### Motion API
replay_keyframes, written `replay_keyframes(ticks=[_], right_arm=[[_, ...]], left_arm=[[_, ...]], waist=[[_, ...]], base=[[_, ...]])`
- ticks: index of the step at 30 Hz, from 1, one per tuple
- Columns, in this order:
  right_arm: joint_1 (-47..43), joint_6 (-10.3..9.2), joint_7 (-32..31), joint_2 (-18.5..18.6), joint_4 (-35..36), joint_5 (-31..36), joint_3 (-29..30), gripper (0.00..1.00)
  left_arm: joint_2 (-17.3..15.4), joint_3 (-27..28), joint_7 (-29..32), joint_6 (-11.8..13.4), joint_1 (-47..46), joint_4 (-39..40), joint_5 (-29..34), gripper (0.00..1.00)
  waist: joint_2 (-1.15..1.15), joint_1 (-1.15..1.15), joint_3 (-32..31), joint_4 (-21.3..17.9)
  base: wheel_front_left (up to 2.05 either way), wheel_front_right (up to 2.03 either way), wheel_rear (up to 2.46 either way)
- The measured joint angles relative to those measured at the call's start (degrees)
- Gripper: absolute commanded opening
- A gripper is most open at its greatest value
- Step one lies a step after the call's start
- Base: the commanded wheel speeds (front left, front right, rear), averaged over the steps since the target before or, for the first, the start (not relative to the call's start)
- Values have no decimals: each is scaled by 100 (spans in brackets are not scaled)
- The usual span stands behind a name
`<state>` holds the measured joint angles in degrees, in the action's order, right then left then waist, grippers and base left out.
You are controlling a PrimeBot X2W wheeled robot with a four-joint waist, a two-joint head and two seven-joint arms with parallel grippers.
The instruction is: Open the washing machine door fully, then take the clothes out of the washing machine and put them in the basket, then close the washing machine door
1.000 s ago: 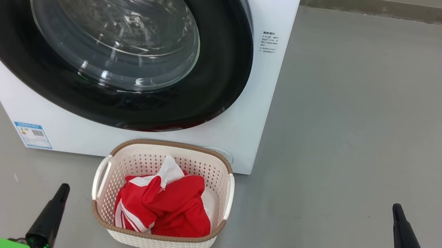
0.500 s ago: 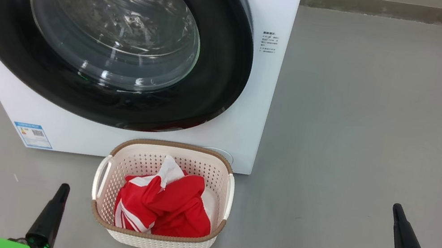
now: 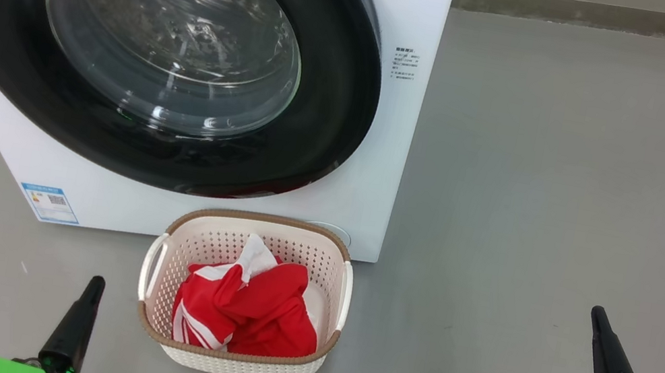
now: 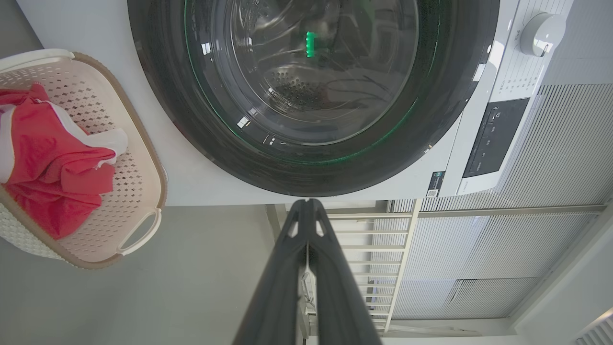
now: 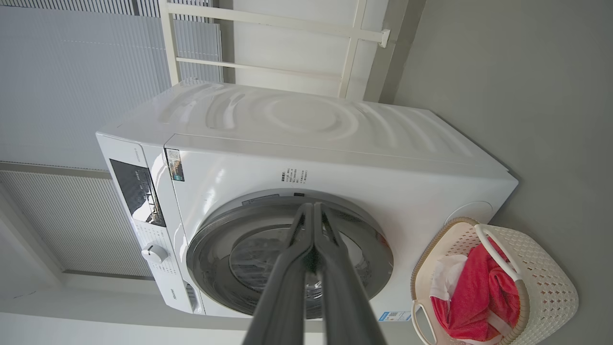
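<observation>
Left gripper (image 3: 96, 283), near left: fingers pressed together, empty. Round black-rimmed glass washing machine door (image 3: 171, 32) lies flush on the white washing machine (image 3: 389, 155). Red white-striped fabric clothes (image 3: 262, 314) sit in the cream perforated plastic basket (image 3: 262, 218) before it. Right gripper (image 3: 597, 316), near right: likewise pressed together, parked clear; task apparently complete.

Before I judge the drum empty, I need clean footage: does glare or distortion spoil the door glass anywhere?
Head view: white highlights streak the washing machine door, interior readable. Left wrist view: green reflection on it, picture turned sideways. Right wrist view: soft sheen on the washing machine.
</observation>
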<state>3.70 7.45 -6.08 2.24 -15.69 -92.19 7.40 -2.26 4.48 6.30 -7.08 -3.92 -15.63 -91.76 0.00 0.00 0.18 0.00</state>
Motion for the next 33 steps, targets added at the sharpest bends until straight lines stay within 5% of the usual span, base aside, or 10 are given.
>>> replay_keyframes(ticks=[33], right_arm=[[0,0,0,-1,0,0,8,0]], left_arm=[[0,0,0,0,0,0,0,0]], waist=[[0,0,0,0]], base=[[0,0,0]])
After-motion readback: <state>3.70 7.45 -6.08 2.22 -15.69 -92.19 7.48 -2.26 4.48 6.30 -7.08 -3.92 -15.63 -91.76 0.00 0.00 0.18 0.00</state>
